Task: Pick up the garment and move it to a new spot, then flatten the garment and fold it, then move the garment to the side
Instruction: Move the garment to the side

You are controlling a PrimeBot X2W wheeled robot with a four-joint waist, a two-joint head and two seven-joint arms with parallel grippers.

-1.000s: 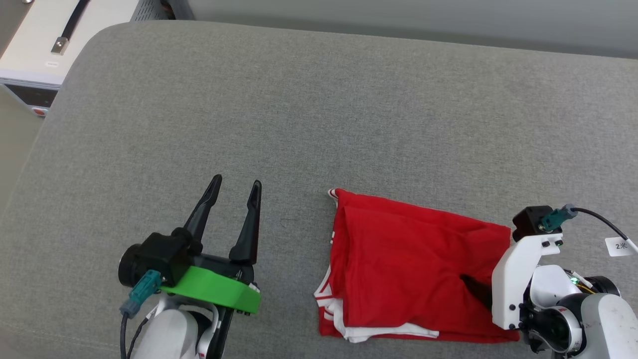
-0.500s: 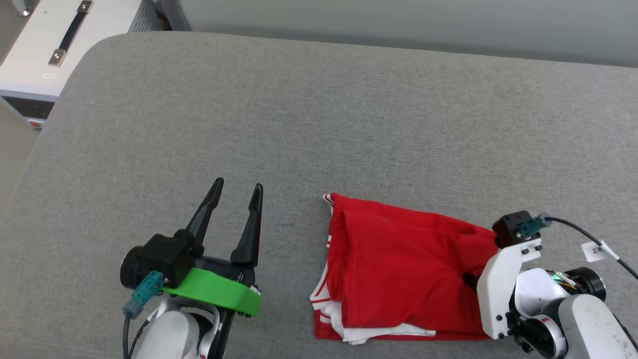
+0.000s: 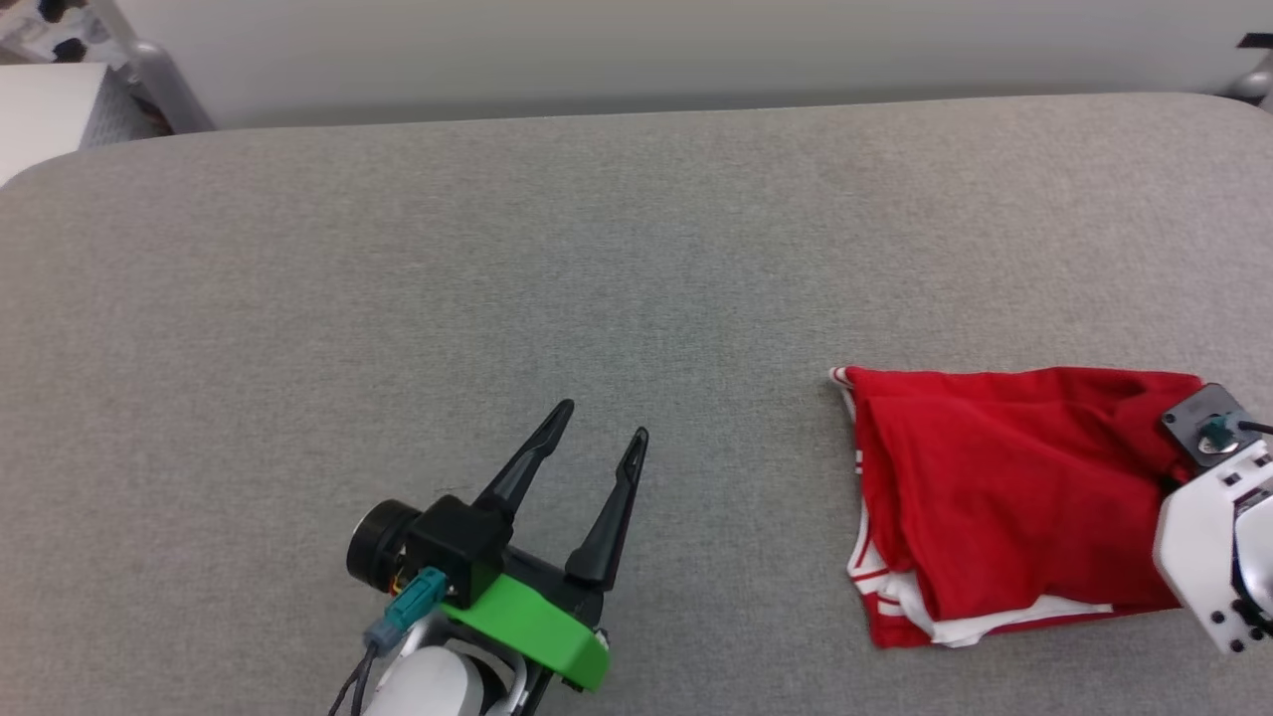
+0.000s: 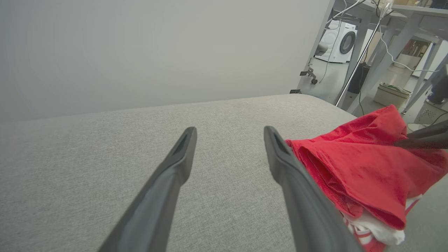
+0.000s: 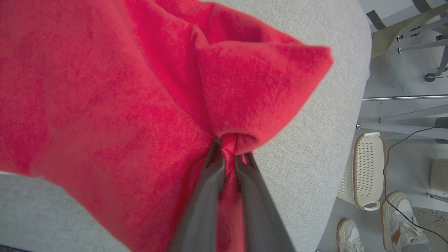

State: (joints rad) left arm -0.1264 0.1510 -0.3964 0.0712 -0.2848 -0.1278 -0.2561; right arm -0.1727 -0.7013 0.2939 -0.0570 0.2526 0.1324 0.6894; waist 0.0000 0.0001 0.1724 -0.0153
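The garment (image 3: 995, 477) lies folded at the right of the grey cushion, red with white sleeve fabric and striped trim showing at its near left edge; its print is hidden. My right gripper (image 5: 231, 150) is shut on a pinched bunch of red cloth at the garment's (image 5: 105, 87) right end, and in the head view its fingers are hidden under the white wrist mount (image 3: 1218, 517). My left gripper (image 3: 605, 420) stands open over bare cushion, to the left of the garment and apart from it. The left wrist view has the garment (image 4: 364, 168) just right of the open left gripper (image 4: 230, 133).
The grey cushioned surface (image 3: 597, 249) stretches wide to the left and back. Its rounded right edge (image 5: 336, 122) lies close to the held cloth. Beyond it, on the floor, are a white basket (image 5: 365, 168) and a person's shoes (image 5: 395, 217). A white unit (image 3: 40, 109) stands at the far left.
The head camera has swung to the right, so the whole picture has shifted. My right gripper has drawn the garment rightward, widening its gap from the left gripper. The left gripper stays open.
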